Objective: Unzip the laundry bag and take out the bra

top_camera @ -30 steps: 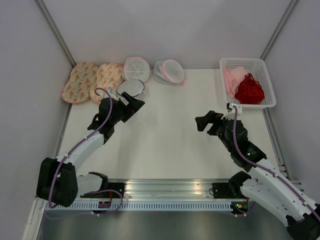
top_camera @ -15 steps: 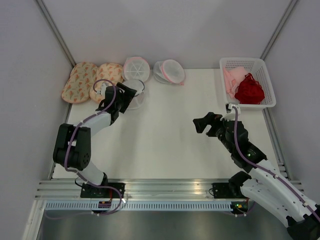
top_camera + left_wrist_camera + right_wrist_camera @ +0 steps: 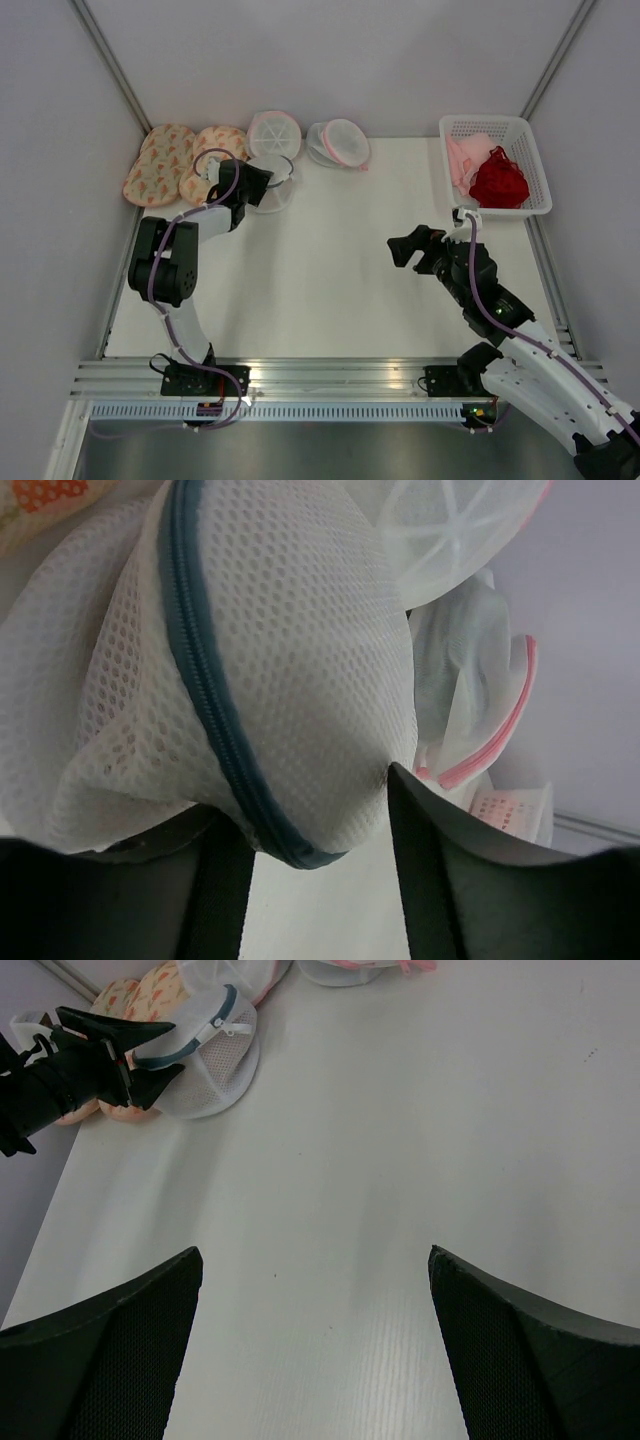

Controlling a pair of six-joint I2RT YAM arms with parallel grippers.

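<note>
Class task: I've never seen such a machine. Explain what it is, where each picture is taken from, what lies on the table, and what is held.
A robot: two arms bolted to a table. One picture looks down from above; the other two come from cameras on the wrists. The left gripper has its fingers around the laundry bag, a white mesh pouch with a dark zipper; whether they squeeze it is unclear. The right gripper is open and empty. At the back lie two pink-trimmed mesh pouches and two patterned pads. A white basket holds a red garment and pink cloth.
</note>
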